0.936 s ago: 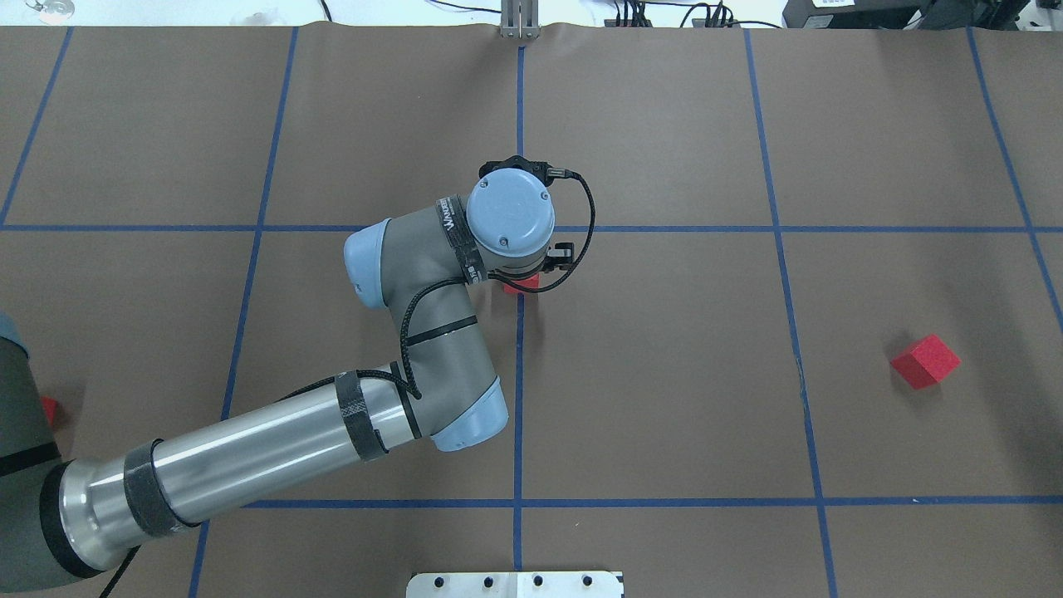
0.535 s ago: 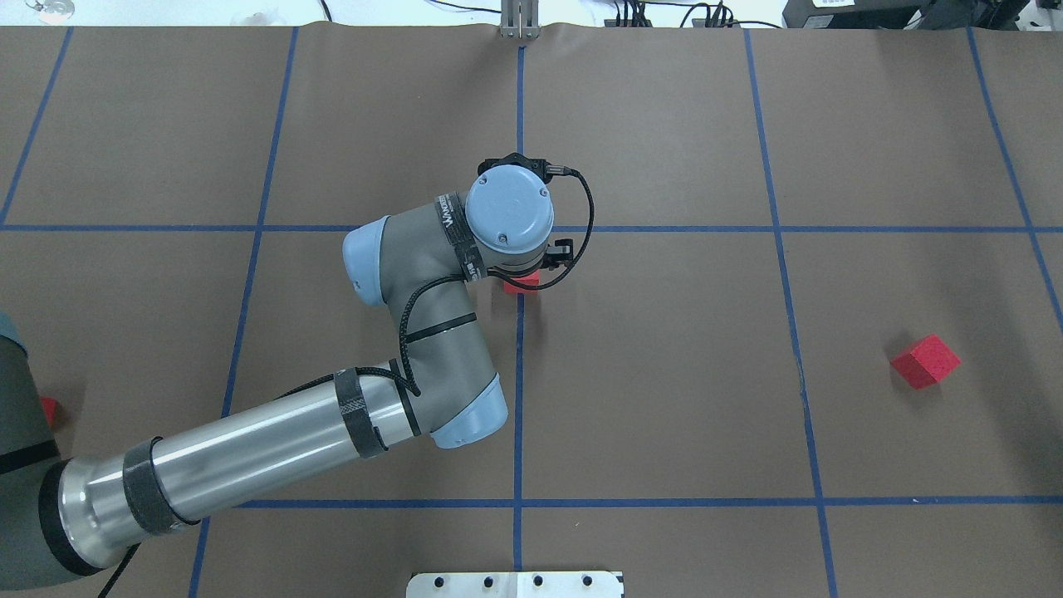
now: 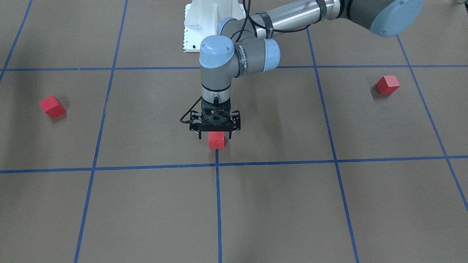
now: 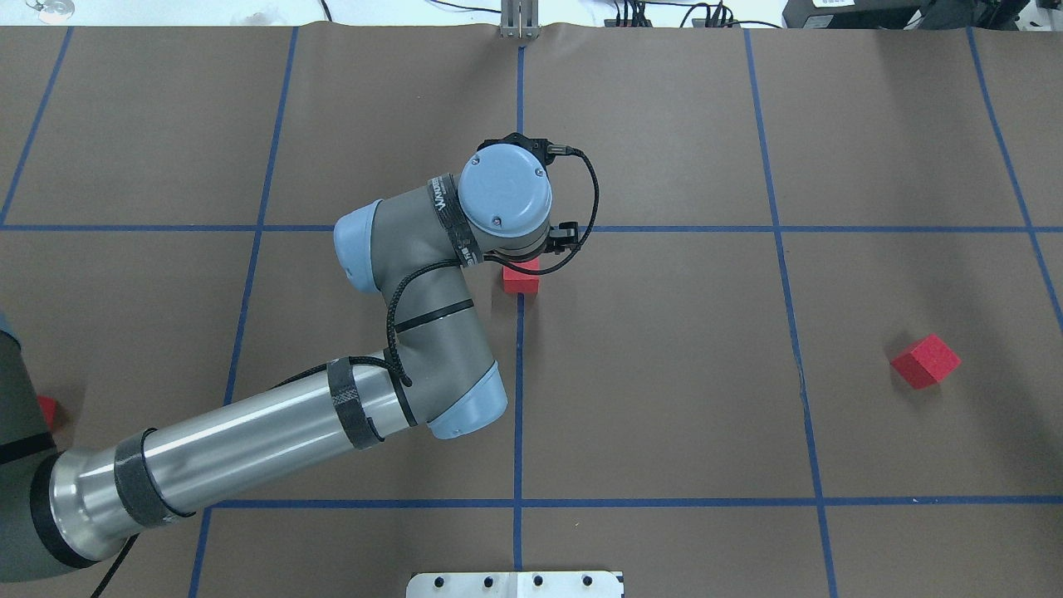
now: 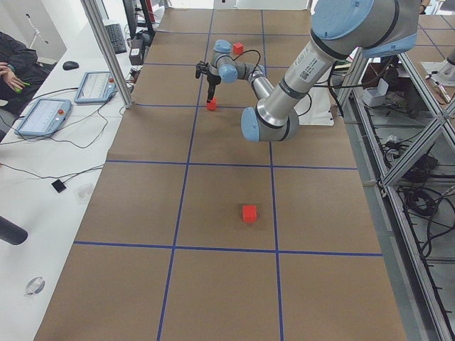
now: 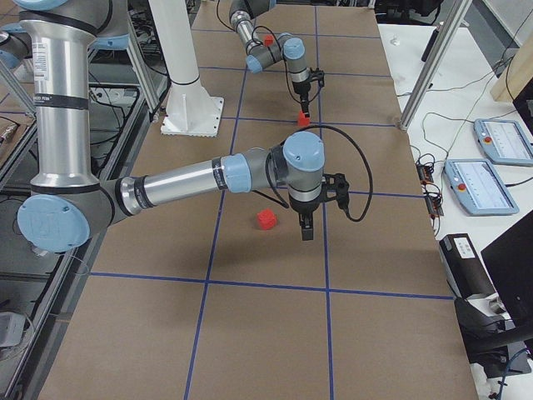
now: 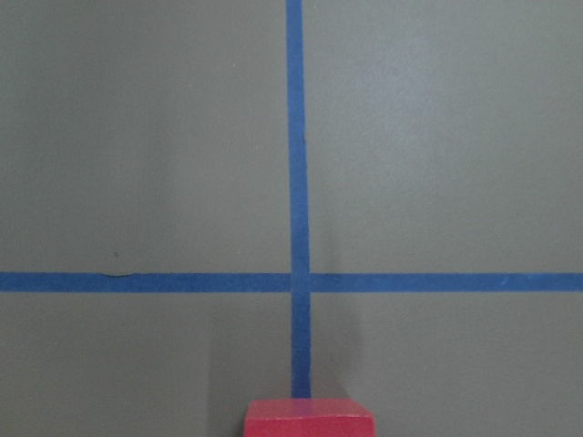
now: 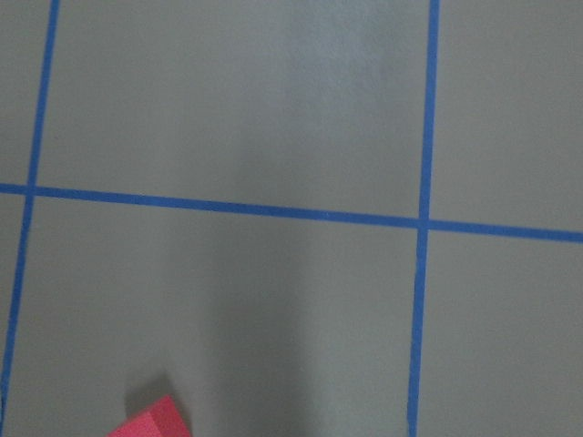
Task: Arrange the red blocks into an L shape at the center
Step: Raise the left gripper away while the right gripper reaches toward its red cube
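Viewed from the operators' side, the nearest item is the center (image 3: 216,164), a crossing of blue tape lines on the brown gridded surface (image 3: 146,212). Just behind it, the middle red block (image 3: 216,141) rests on the surface. It sits squarely on the tape line running toward the robot, near the crossing but apart from it.

The left gripper (image 3: 215,138) points down at a slight tilt over this block. Its jaws are spread, with both fingers above the block, so nothing is gripped.

Further back and well apart lie the red block on the robot's right (image 3: 53,106) and the red block on the robot's left (image 3: 388,84), both askew to the grid. Farthest back is the white base plate (image 3: 193,33).

The right gripper (image 6: 305,233) appears only in the right side view, hanging over the table. Its jaw state cannot be determined.
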`<state>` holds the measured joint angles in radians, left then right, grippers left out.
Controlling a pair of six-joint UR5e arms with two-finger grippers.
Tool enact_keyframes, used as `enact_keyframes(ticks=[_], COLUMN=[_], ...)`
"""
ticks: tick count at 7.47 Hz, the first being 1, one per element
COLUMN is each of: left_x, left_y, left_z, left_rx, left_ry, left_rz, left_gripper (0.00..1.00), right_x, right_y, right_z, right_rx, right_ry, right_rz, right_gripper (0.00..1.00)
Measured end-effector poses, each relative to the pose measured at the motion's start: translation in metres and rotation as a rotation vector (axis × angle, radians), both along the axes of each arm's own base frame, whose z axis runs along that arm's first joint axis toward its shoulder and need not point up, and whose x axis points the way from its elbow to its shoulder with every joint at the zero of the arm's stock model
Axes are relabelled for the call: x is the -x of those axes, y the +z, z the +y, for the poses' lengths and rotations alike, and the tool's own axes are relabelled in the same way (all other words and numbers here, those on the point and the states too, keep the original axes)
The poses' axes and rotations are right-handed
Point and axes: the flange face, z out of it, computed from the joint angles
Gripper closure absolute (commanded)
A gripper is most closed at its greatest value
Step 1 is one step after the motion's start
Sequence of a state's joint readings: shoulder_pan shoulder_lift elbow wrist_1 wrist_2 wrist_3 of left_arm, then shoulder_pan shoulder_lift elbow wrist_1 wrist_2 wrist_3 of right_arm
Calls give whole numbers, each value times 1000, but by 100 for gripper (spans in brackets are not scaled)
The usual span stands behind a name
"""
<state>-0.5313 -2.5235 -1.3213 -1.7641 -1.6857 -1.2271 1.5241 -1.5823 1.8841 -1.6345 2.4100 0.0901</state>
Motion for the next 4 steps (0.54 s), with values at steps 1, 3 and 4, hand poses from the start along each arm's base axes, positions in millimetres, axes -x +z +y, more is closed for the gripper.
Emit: enact_keyframes(ticks=[1,3,4], left_x=[15,58,80], left_y=[-6,-5,6], left_z=[-9,-32,-39], left_rx=[15,56,69], left_ry=[8,12,4], left_rz=[24,46,48], left_gripper=[1,1,1], right_x=[11,36,56], right_y=[3,6,9], right_z=[-4,1,13], right_rx=[11,-66,-158], right_ry=[-26,-95,-142], right_rz=[-41,-118,-126], right_gripper=[1,0,0])
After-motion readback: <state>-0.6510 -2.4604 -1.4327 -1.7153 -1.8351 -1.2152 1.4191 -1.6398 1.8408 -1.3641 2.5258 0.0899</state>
